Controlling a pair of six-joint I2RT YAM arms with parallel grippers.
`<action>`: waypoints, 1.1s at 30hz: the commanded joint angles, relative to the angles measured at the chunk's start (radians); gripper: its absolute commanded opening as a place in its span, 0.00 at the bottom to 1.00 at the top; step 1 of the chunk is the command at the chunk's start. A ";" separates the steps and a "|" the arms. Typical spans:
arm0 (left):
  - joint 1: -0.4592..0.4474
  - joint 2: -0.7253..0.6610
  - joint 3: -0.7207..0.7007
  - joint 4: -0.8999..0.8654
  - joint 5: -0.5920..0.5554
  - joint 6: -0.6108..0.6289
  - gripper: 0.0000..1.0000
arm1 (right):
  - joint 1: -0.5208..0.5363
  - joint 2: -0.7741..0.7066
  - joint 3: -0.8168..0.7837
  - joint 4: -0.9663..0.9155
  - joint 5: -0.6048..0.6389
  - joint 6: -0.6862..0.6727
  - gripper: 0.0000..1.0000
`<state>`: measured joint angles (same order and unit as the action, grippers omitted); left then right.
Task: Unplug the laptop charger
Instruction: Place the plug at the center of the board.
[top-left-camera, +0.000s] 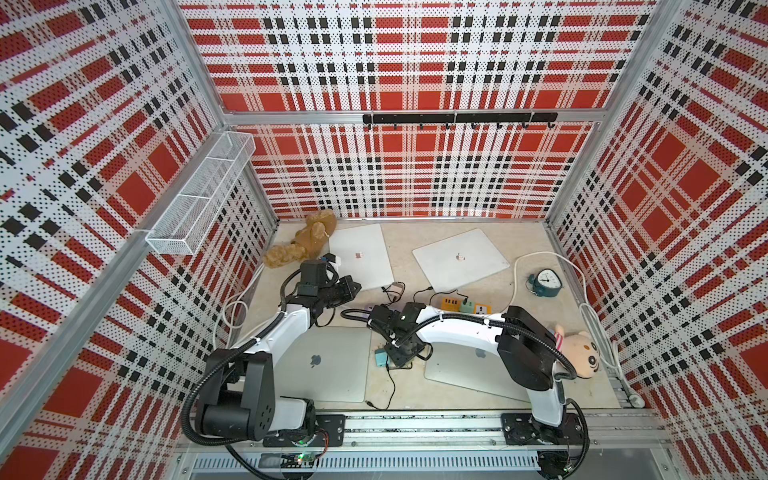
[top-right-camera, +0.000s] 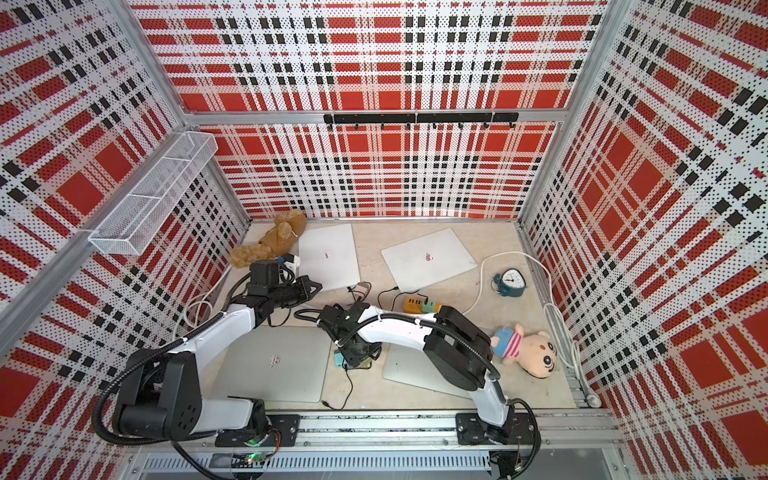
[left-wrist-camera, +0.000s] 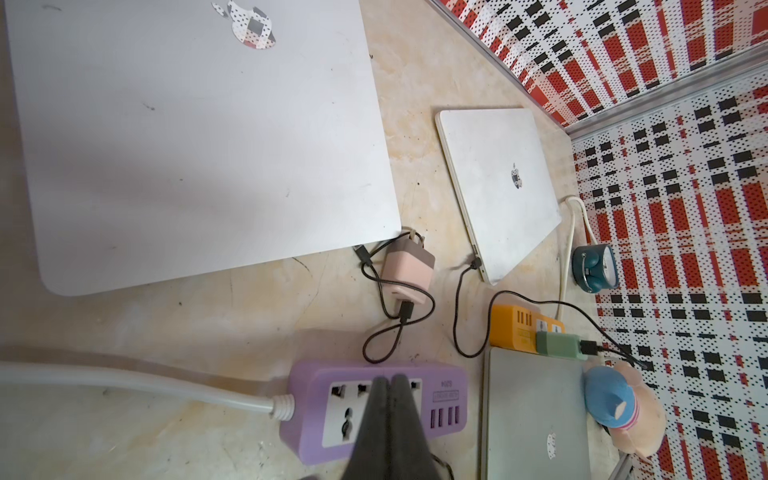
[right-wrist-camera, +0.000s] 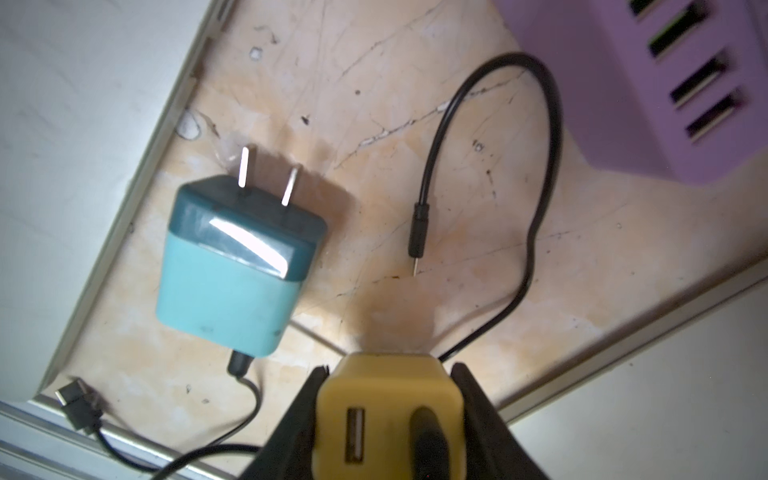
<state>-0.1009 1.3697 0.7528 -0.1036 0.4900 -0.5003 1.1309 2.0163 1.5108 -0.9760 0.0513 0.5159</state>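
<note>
Plaid perforated walls box in a beige marbled desk (top-left-camera: 415, 237). On the left wall hangs a white wire-mesh basket (top-left-camera: 199, 195), split into compartments.

My right jaws are clamped on a yellow charger (right-wrist-camera: 388, 399): a stubby block with rounded corners, one USB port, and a black cable (right-wrist-camera: 428, 436) plugged into its face. Its prongs are hidden from me. I hold it near the desk's front, between the grey laptop (top-left-camera: 328, 361) and the silver laptop (top-left-camera: 457, 374), apart from the purple power strip (right-wrist-camera: 665, 83). Just beside it a teal charger (right-wrist-camera: 232, 282) lies flat, prongs bare.

My left jaws are pressed together over the purple power strip.
</note>
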 joint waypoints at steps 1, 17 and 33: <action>0.017 -0.022 0.002 -0.019 0.018 0.015 0.03 | 0.020 0.073 0.008 -0.097 -0.019 -0.038 0.21; 0.193 -0.066 0.032 -0.103 0.117 0.068 0.03 | 0.052 0.172 0.122 -0.160 -0.021 -0.130 0.33; 0.196 -0.069 0.027 -0.107 0.117 0.074 0.04 | 0.040 0.150 0.149 -0.211 -0.009 -0.199 0.50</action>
<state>0.0895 1.3212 0.7601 -0.2058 0.5945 -0.4416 1.1713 2.1464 1.6581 -1.1656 0.0425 0.3321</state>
